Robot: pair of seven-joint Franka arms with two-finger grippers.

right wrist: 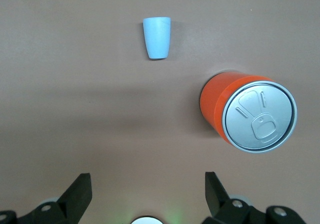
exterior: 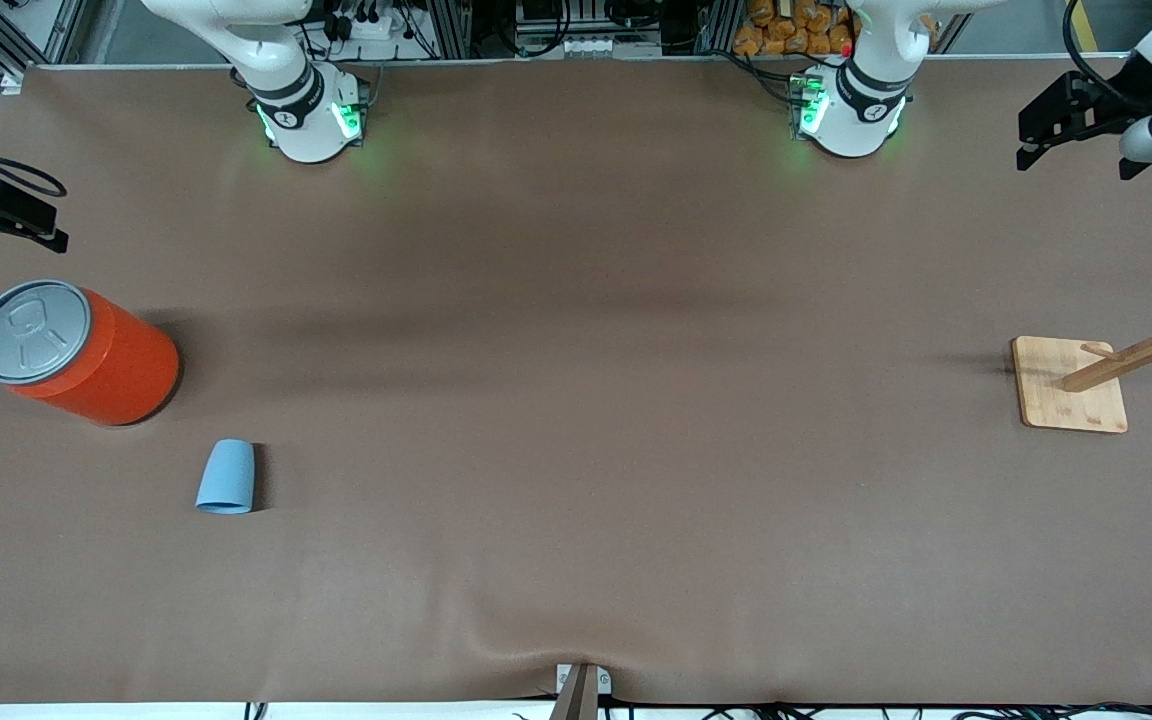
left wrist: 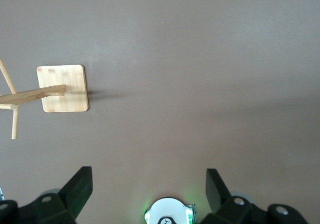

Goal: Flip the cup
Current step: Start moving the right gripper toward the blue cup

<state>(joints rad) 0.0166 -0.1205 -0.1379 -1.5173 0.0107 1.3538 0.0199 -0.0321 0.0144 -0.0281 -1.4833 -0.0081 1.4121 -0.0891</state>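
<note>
The cup (exterior: 226, 477) is a small light-blue tumbler lying on its side on the brown table, wide mouth end toward the front camera. It sits nearer to the front camera than the orange can. It also shows in the right wrist view (right wrist: 157, 37). My right gripper (exterior: 31, 222) is open and empty, held high over the right arm's end of the table, well apart from the cup; its jaws show spread wide in the right wrist view (right wrist: 147, 181). My left gripper (exterior: 1071, 150) is open and empty, held high over the left arm's end (left wrist: 149, 176).
A big orange can (exterior: 96, 360) with a grey pull-tab lid stands beside the cup, also in the right wrist view (right wrist: 235, 108). A wooden peg rack on a square base (exterior: 1069, 385) stands at the left arm's end, also in the left wrist view (left wrist: 62, 88).
</note>
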